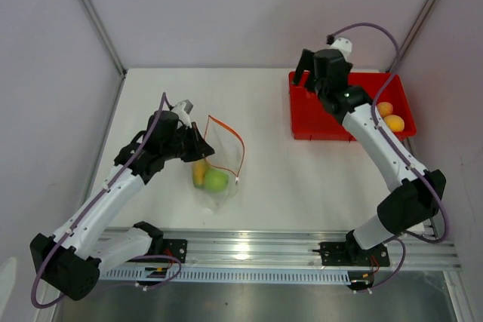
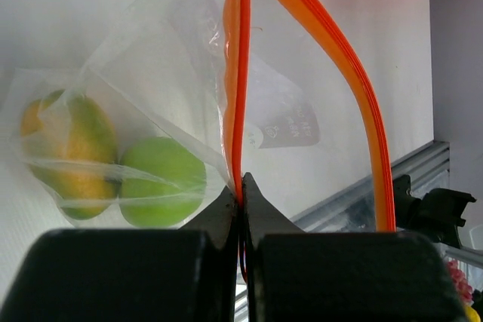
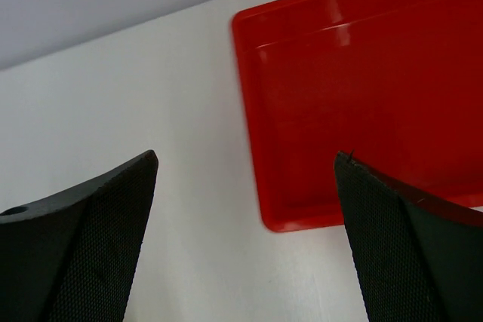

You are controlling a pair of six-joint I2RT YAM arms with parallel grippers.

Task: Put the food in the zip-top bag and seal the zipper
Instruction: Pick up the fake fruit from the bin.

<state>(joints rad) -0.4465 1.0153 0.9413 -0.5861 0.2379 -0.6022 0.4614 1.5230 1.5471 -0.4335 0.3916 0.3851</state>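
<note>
**Bag mouth open, two fruits in, two in the tray**

The left gripper [image 2: 241, 186] is closed tight on one strip of the zipper [image 2: 235, 73]. Its fingertips meet with only the orange-red band between them. The other strip bows away to the side, so the mouth of the zip-top bag [image 1: 224, 157] stands parted in a loop. The bag lies on the table [image 1: 272, 164] left of centre.

Inside the bag, at the end away from the mouth, the mango [image 1: 200, 173] and the green apple [image 1: 216, 180] lie side by side, touching.

The two peach-like fruits [image 1: 389, 115] sit together in the red tray [image 1: 317, 115] at the far right of the table, against its right wall.

The right gripper [image 3: 245, 164] hangs above the tray's left edge, well apart from the bag. Its fingers [image 3: 83, 246] are spread wide and hold nothing.
</note>
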